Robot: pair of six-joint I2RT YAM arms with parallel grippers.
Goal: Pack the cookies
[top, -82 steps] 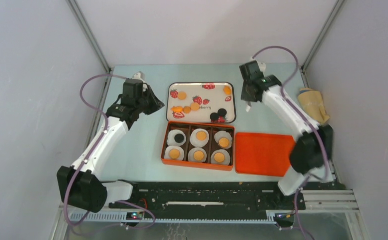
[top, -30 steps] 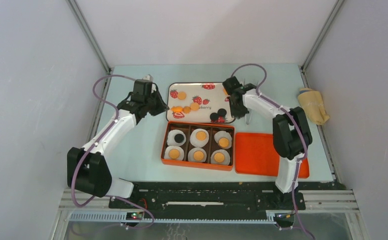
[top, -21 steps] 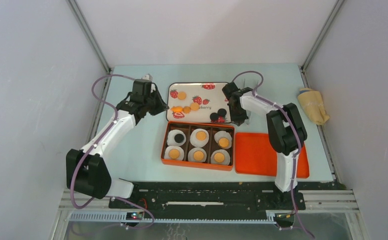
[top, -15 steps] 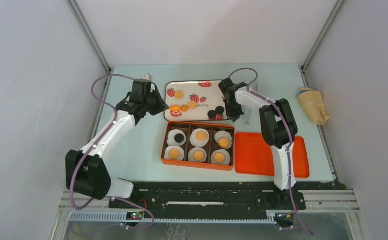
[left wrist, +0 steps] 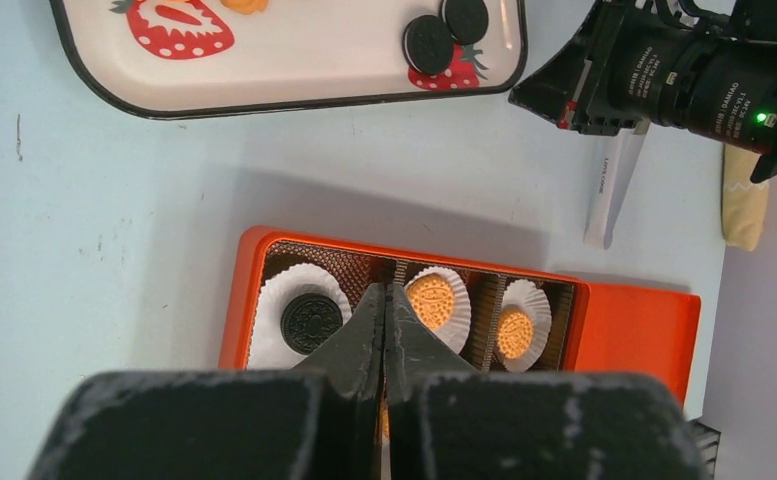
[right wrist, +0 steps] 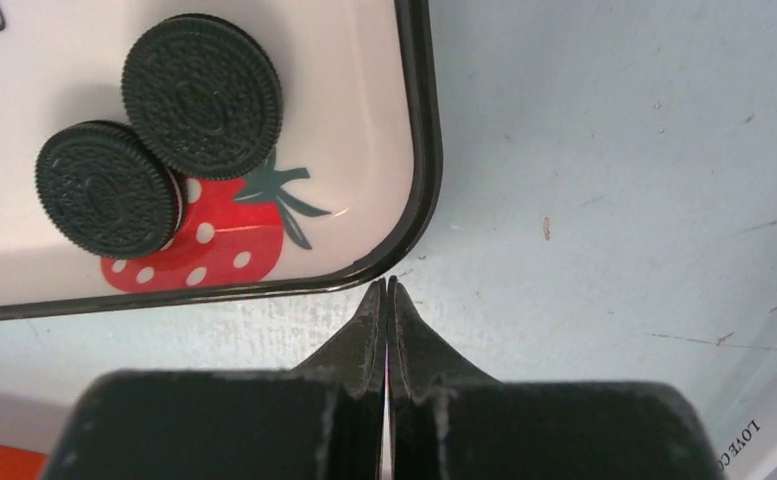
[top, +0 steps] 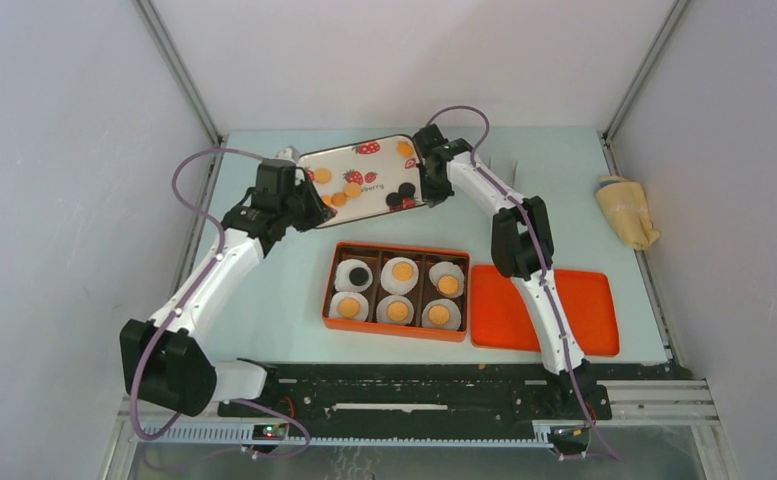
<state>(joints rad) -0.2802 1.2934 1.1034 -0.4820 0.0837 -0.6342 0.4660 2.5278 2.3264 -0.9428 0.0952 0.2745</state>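
The right tool (right wrist: 386, 290), closed together, sits at the tray (right wrist: 344, 120) corner, with the black cookies (right wrist: 202, 95) just beyond it; the left tool (left wrist: 384, 300) is closed too.

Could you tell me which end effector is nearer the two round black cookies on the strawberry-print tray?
Right. The right end effector is at the tray corner beside the black cookies; the left end effector is at the tray's opposite end.

The left claw (left wrist: 384, 300) and its housing hide the near row of the orange box (left wrist: 239, 300); the strawberry tray (left wrist: 314, 50) is cut off by the picture's edge in both wrist views.
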